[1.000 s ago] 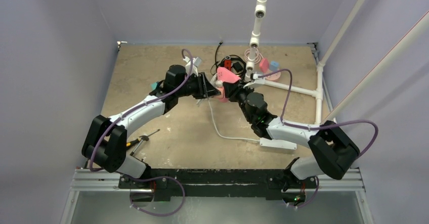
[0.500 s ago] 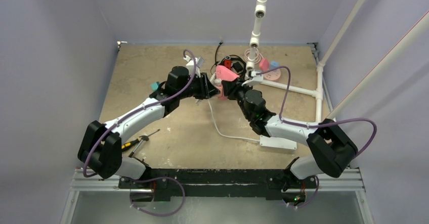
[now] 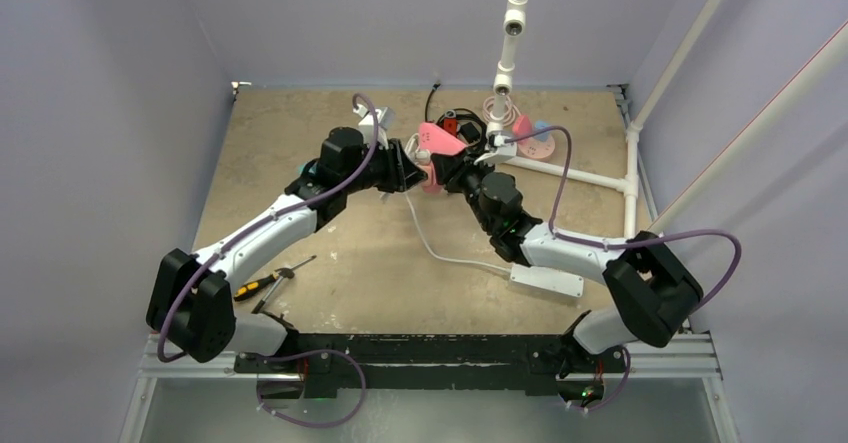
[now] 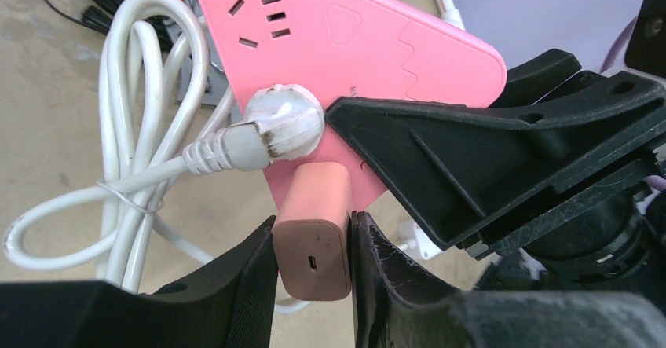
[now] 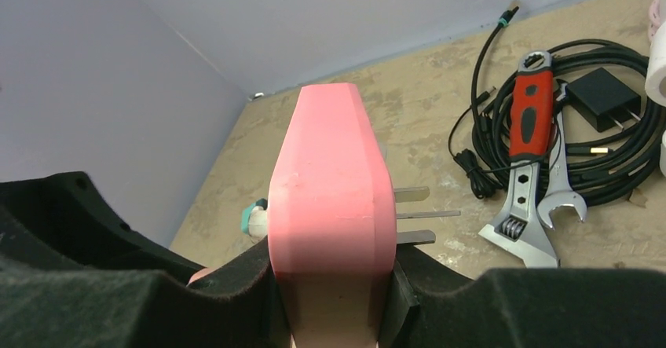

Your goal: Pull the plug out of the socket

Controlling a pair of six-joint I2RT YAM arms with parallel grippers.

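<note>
1. The left end effector [image 4: 314, 234] is clenched on the salmon-pink charger plug [image 4: 316, 199], one pad on each side face and the small port facing the wrist camera.
2. The charger plug's far end is seated in the pink triangular socket block [image 4: 353, 42], just beside a white round plug [image 4: 283, 124] and its looped white cord [image 4: 129, 152].
3. The right end effector [image 5: 330, 277] is grasping the socket block by its edge. The top view shows the block between the two wrists, over the far middle of the bench [image 3: 330, 253].
4. Judgement: both grips look set, but the extraction is not yet done. Next, the left arm should pull straight along the prongs while the right arm braces, since twisting could bind the prongs.
</note>
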